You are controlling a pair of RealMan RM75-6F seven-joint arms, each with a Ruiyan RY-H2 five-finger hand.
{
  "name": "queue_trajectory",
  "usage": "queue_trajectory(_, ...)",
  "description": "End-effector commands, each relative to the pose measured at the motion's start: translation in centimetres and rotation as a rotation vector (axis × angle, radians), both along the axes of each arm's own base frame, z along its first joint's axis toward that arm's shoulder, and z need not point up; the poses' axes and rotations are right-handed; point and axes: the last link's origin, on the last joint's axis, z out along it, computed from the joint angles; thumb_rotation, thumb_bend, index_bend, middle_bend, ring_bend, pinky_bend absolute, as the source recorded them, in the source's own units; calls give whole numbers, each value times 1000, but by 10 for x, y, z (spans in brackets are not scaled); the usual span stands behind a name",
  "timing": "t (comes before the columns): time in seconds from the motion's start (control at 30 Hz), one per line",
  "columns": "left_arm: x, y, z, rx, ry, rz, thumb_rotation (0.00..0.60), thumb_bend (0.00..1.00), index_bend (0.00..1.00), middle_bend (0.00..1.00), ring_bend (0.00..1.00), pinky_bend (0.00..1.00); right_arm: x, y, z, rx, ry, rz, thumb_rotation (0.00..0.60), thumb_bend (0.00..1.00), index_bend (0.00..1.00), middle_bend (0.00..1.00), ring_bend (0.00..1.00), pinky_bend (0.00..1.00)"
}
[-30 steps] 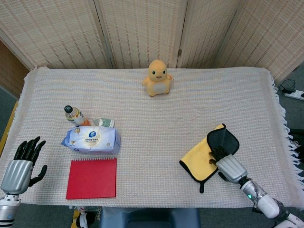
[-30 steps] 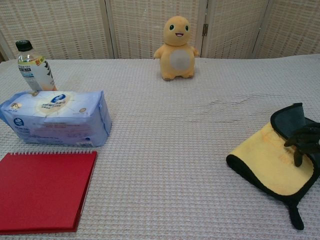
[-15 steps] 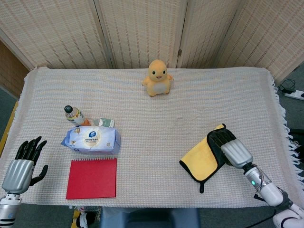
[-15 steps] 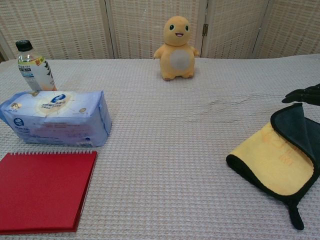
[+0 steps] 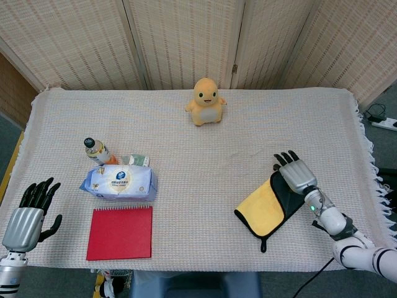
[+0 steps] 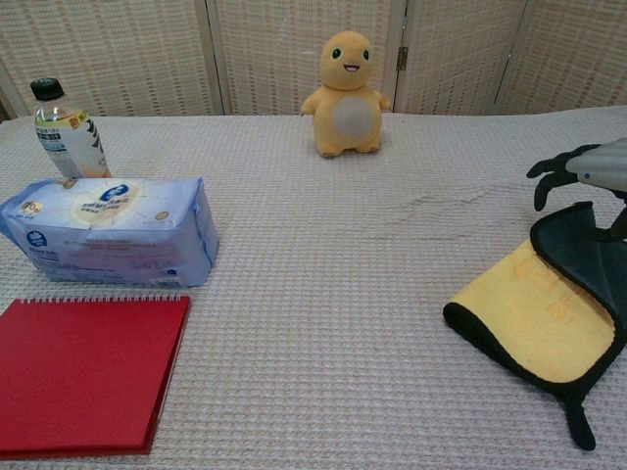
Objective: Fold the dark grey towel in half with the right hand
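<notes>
The towel point(image 5: 268, 208) point(image 6: 544, 318) lies folded at the front right of the table, its yellow side up and its dark grey side showing along the right edge and black rim. My right hand point(image 5: 294, 171) point(image 6: 580, 170) hovers just beyond the towel's far end, fingers spread, holding nothing. A black hanging loop point(image 6: 580, 428) trails from the towel's near corner. My left hand point(image 5: 26, 213) rests open at the front left table edge, far from the towel.
A red notebook point(image 5: 120, 232) lies at the front left, with a blue wipes pack point(image 5: 119, 182) and a drink bottle point(image 5: 97, 149) behind it. A yellow plush toy point(image 5: 206, 101) stands at the back centre. A woven cloth point(image 5: 186, 143) covers the table.
My right hand let go of the towel, lifted off it and moved toward the back of the table with its fingers spreading. The towel stays folded. The left hand barely moved.
</notes>
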Motion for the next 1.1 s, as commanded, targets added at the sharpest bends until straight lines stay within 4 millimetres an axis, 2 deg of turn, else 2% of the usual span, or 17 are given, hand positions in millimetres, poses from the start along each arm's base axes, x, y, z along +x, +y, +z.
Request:
queue_trajectory(0.03, -1, 1, 0, 1, 1, 3, 600, 498, 0, 0, 0, 0, 1, -4, -4, 1, -1, -5, 600, 470, 305, 91, 0, 0)
queue_trajectory(0.23, -2, 2, 1, 10, 4, 13, 600, 498, 0, 0, 0, 0, -4, -7, -10, 12, 11, -19, 600, 470, 306, 91, 0, 0)
queue_trajectory(0.4, -3, 4, 2, 21, 4, 21, 600, 498, 0, 0, 0, 0, -16, 2, -7, 30, 45, -35, 600, 470, 327, 91, 0, 0)
queue_trajectory(0.67, -1, 3, -1, 12, 6, 12, 600, 498, 0, 0, 0, 0, -35, 27, 18, 4, 49, -59, 600, 469, 344, 96, 0, 0)
queue_trajectory(0.9, 0, 2, -6, -1, 14, 12, 600, 498, 0, 0, 0, 0, -63, 58, 34, 0, 87, -103, 600, 470, 347, 104, 0, 0)
queue_trajectory(1.1, 1, 2, -9, -7, 20, 14, 600, 498, 0, 0, 0, 0, -91, 74, 44, -31, 113, -142, 600, 470, 347, 104, 0, 0)
